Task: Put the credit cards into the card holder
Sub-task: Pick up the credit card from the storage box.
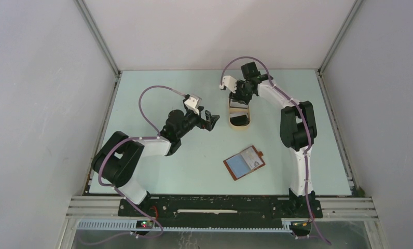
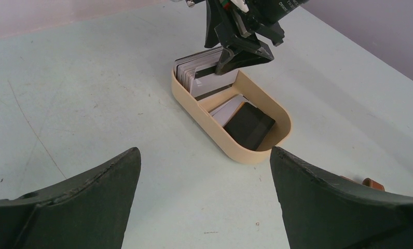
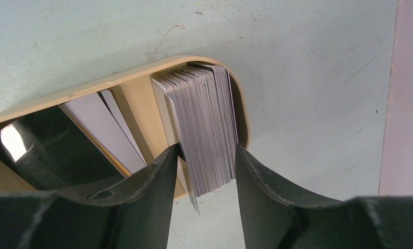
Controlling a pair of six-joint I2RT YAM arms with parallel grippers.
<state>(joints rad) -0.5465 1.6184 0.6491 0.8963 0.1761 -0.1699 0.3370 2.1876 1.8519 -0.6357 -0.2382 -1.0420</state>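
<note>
A stack of credit cards stands on edge at the far end of a tan oval tray. My right gripper is closing around this stack, with a finger on each side. One card sticks out past the rest. It also shows in the top view. More cards lie flat in the tray: white ones and a black one. The reddish-brown card holder lies open on the table, with a pale blue face showing. My left gripper is open and empty, left of the tray.
The tray's near wall lies just beyond my left fingertips. A brown tab of the holder peeks past the right finger. Grey walls enclose the table on the left, back and right.
</note>
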